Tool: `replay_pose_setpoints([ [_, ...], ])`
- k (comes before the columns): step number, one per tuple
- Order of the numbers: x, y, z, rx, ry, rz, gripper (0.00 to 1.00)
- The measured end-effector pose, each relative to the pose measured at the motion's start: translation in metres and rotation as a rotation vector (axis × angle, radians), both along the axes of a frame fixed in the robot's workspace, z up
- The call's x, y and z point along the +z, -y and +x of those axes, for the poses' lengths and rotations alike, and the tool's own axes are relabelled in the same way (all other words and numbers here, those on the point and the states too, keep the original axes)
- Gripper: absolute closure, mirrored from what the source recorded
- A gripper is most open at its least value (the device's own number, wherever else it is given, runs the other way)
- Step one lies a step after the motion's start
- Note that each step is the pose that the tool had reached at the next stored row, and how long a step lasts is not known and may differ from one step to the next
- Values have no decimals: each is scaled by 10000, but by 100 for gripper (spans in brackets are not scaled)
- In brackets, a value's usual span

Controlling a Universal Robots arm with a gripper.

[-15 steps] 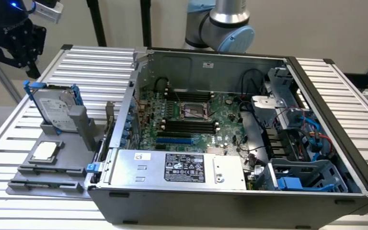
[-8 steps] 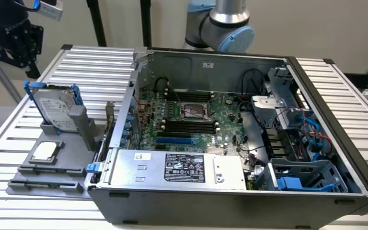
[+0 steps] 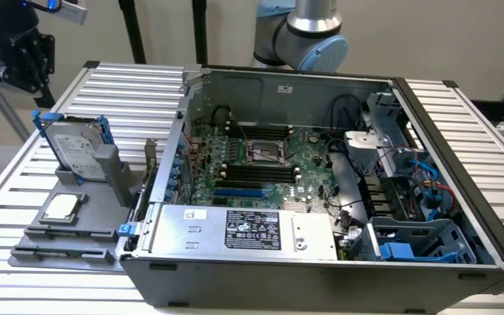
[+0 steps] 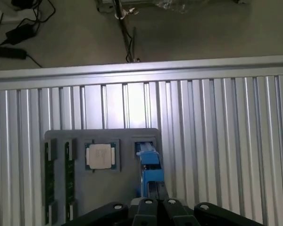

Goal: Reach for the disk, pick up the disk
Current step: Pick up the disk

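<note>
The disk [image 3: 77, 147] stands on edge in a slot of the grey fixture [image 3: 90, 230] at the exterior view's left. It is silver-grey with a white label and blue rails. In the wrist view I look down on its thin top edge and blue rail [image 4: 150, 165]. My gripper [image 3: 23, 56], a black assembly, hangs well above the disk and further back, clear of it. The gripper's black body [image 4: 158, 209] sits at the bottom of the wrist view, at the near end of the disk's edge.
A small square chip [image 3: 62, 207] [image 4: 101, 156] lies flat in the fixture beside the disk. An open computer case [image 3: 322, 282] takes up the middle and right of the ribbed metal table [image 3: 138, 85]. Cables lie on the floor [image 4: 19, 33] past the table edge.
</note>
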State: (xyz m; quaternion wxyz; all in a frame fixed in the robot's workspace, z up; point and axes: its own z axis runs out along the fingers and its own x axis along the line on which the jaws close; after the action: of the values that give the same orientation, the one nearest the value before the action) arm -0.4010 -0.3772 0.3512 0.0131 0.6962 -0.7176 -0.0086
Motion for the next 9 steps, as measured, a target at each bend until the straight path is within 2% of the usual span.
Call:
replay_pose_setpoints([
  [3, 1, -1, -3, 441, -2, 0, 89],
  [6, 0, -1, -4, 447, 1, 0, 88],
  [8, 0, 0, -4, 447, 0, 0, 76],
  [9, 0, 0, -4, 447, 0, 0, 76],
])
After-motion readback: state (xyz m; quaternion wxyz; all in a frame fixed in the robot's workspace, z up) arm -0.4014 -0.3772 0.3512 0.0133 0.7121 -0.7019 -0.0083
